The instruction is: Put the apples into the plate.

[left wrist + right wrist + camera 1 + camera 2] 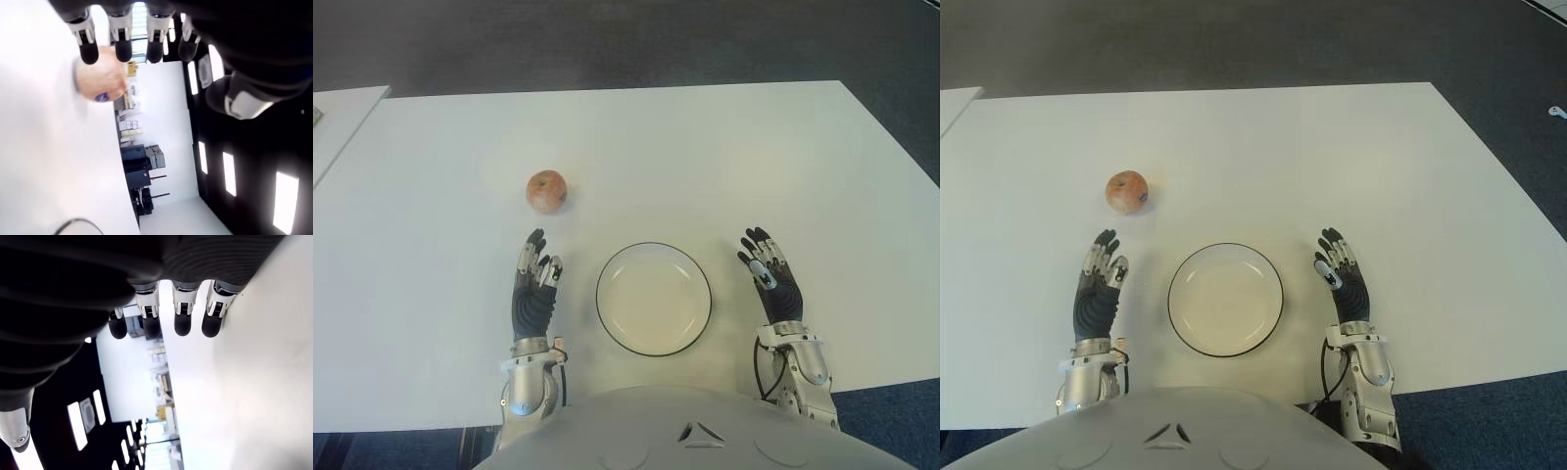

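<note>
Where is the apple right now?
In the eye views the apple sits on the white table, just beyond the left robot hand and up-left of the empty plate.

White desk (724, 157) spanning most of the eye views, dark carpeted floor (607, 44) showing beyond its far edge. One apple (546, 191) sitting on the desk's left half, well apart from the rim of a round white plate (653, 253) with a dark edge, which is lying near the front edge, centred. Plate holding nothing.
</note>
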`<action>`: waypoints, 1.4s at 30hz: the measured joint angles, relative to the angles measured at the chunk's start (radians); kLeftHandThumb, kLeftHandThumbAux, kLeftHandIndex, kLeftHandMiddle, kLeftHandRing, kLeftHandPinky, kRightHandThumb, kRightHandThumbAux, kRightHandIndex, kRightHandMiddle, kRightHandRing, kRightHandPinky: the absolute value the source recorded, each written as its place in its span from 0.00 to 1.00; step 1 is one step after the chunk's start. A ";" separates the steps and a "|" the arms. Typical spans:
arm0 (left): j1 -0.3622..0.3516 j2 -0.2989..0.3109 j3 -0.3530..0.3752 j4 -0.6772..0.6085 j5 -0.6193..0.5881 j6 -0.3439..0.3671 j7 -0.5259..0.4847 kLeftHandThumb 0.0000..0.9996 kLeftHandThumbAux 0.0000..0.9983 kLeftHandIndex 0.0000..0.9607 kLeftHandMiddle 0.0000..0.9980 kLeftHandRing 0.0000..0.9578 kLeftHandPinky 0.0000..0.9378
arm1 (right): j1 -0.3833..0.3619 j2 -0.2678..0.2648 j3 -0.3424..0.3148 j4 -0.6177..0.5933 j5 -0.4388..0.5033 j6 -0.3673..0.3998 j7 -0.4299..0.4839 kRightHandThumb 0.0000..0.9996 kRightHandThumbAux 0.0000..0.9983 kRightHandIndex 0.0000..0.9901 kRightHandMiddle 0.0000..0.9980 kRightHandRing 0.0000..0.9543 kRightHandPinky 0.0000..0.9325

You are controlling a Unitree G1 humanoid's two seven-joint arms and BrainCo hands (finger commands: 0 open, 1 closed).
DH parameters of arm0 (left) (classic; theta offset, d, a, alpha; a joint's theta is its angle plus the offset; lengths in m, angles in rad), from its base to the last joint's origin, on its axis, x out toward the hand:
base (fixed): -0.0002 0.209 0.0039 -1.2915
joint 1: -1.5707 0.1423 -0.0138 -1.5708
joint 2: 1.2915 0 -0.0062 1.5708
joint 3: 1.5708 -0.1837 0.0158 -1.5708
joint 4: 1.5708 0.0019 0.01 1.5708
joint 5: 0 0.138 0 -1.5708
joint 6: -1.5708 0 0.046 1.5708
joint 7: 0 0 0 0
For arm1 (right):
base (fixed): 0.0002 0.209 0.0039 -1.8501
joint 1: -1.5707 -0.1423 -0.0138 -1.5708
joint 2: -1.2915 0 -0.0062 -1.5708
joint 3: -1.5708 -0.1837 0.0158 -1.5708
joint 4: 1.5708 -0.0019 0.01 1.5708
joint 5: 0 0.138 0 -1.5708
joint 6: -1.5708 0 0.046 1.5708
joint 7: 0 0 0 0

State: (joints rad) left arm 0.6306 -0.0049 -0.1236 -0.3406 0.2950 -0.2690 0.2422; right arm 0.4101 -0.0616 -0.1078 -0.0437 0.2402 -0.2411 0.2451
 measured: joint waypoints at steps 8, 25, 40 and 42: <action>-0.102 0.133 0.071 -0.041 0.318 0.107 0.009 0.27 0.29 0.00 0.00 0.00 0.01 | -0.003 0.001 0.000 0.004 0.000 0.000 0.000 0.18 0.52 0.06 0.09 0.03 0.00; -0.661 0.555 0.122 -0.006 0.735 0.360 -0.408 0.27 0.27 0.00 0.00 0.00 0.00 | -0.036 0.016 0.001 0.077 0.000 -0.057 0.012 0.14 0.53 0.05 0.06 0.01 0.01; -0.853 0.629 -0.061 0.290 0.809 0.310 -0.465 0.32 0.31 0.00 0.00 0.00 0.00 | -0.022 0.017 0.001 0.078 -0.002 -0.066 0.012 0.14 0.52 0.05 0.06 0.01 0.00; -0.877 0.639 -0.077 0.331 0.812 0.299 -0.443 0.32 0.31 0.00 0.00 0.00 0.00 | -0.019 0.018 0.000 0.078 -0.002 -0.070 0.011 0.14 0.52 0.05 0.06 0.01 0.00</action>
State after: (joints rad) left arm -0.2461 0.6343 -0.2001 -0.0099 1.1072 0.0300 -0.2011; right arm 0.3909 -0.0440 -0.1082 0.0339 0.2387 -0.3107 0.2564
